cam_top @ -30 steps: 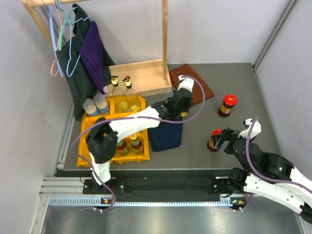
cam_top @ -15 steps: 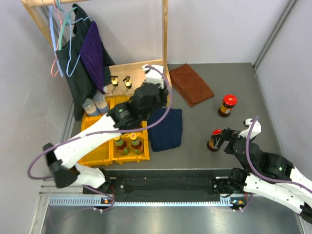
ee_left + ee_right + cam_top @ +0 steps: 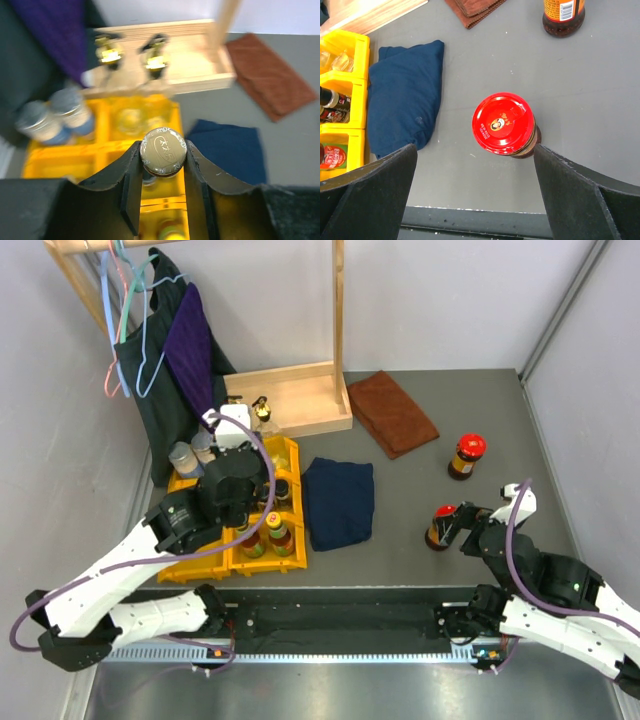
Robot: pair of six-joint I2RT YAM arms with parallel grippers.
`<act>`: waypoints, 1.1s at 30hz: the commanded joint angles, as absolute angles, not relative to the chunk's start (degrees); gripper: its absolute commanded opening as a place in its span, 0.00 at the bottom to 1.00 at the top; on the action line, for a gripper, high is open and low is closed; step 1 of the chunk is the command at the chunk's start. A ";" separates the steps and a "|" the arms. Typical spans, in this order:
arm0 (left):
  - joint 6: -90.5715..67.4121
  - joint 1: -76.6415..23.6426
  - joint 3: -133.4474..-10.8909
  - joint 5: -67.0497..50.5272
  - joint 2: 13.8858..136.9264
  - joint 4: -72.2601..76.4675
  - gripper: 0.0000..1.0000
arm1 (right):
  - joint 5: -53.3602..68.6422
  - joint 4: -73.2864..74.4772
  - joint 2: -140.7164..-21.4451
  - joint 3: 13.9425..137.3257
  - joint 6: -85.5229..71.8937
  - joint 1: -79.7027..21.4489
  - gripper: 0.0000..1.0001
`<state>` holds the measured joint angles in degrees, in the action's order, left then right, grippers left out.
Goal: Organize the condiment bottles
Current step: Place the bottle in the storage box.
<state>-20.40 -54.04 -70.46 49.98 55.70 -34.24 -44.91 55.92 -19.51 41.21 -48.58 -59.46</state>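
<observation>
Slippage is the worry: left gripper pinches the gold-capped glass bottle by its top above the crowded yellow plastic bin. Right gripper gapes wide at the red-lidded jar.

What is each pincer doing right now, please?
Left pincer: closed on a gold-capped bottle.
Right pincer: open, held above and short of the red-lidded jar, not gripping it.

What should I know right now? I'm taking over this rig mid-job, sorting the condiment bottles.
Left gripper: shut on a gold-capped bottle, held above the yellow bins.
Right gripper: open, held above and short of a red-lidded jar on the table, not gripping it.
Done: sauce bottles and others stand in the bins.
Left: set the held bottle down; bin this jar and the second red-lidded jar beyond it.
</observation>
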 commanded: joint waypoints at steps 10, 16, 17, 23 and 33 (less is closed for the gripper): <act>-33.57 -50.55 -63.46 73.66 48.78 -43.15 0.00 | -45.44 54.76 -20.21 41.13 -48.34 -59.15 0.99; -29.97 -34.91 -60.65 59.01 49.04 -37.53 0.00 | -45.09 54.49 -20.39 41.04 -48.08 -59.15 0.99; -29.97 -32.54 -60.56 58.37 49.30 -37.53 0.00 | -45.09 54.49 -20.48 41.13 -48.16 -59.15 0.99; -30.23 -27.35 -60.29 58.19 50.01 -35.77 0.00 | -45.09 54.58 -20.39 41.13 -47.90 -59.15 0.99; -31.55 -21.89 -59.06 56.95 47.73 -35.24 0.00 | -45.09 54.23 -20.83 41.13 -47.46 -59.06 0.99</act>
